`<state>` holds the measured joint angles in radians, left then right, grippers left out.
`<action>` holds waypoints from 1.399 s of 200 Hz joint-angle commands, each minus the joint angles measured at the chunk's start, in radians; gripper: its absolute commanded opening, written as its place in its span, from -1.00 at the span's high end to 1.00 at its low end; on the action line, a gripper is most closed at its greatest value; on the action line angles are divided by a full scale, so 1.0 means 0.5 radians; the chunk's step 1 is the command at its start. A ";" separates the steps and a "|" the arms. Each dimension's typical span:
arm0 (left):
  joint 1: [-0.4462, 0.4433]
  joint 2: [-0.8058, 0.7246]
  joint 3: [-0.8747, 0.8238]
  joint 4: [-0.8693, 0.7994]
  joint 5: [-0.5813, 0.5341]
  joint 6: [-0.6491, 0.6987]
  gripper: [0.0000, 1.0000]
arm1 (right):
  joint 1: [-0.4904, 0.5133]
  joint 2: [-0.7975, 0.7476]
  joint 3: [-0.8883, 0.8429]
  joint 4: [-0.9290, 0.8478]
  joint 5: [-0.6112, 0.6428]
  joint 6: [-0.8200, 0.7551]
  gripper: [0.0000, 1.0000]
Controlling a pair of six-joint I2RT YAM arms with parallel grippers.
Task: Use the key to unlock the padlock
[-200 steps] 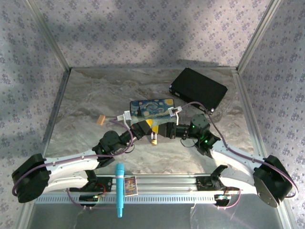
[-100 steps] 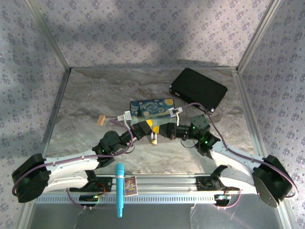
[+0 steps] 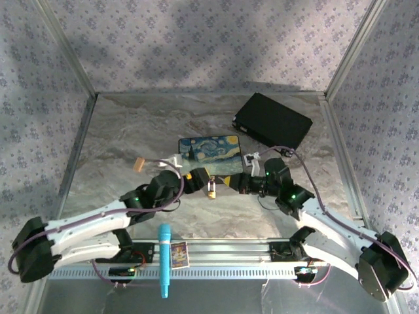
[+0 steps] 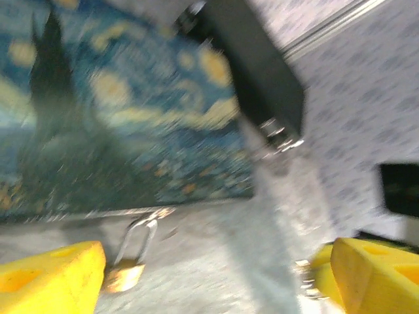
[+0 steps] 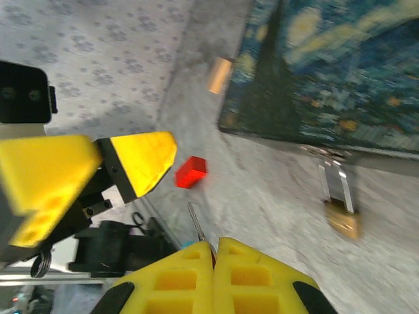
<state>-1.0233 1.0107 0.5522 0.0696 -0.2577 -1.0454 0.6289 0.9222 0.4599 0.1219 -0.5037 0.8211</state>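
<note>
From above, the padlock (image 3: pixel 211 190) lies on the counter (image 3: pixel 131 131) just before the box (image 3: pixel 209 149), between the left claw (image 3: pixel 196 178) and the right claw (image 3: pixel 234 184). In the left wrist view the left claw (image 4: pixel 216 265) is released, fingers wide apart, with the padlock (image 4: pixel 126 273) close by one finger. In the right wrist view the right claw (image 5: pixel 215 247) is clenched on the key (image 5: pixel 196 224); the padlock (image 5: pixel 342 219) lies ahead to the right, shackle toward the box, so the key likely must reach its near end.
</note>
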 commanded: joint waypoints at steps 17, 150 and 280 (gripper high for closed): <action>-0.064 0.414 0.051 -0.117 0.076 0.184 -0.50 | 0.003 -0.076 -0.067 -0.339 0.192 -0.161 1.00; -0.097 1.220 0.400 -0.009 0.011 0.152 0.04 | -0.017 -0.065 -0.273 -0.279 0.260 -0.126 1.00; -0.139 1.367 0.521 -0.146 -0.046 0.074 0.56 | -0.031 0.094 -0.345 -0.105 0.180 -0.056 1.00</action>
<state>-1.0832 1.6855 0.7948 0.0395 -0.2630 -0.9867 0.6128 0.9520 0.3046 0.0204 -0.3862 0.7692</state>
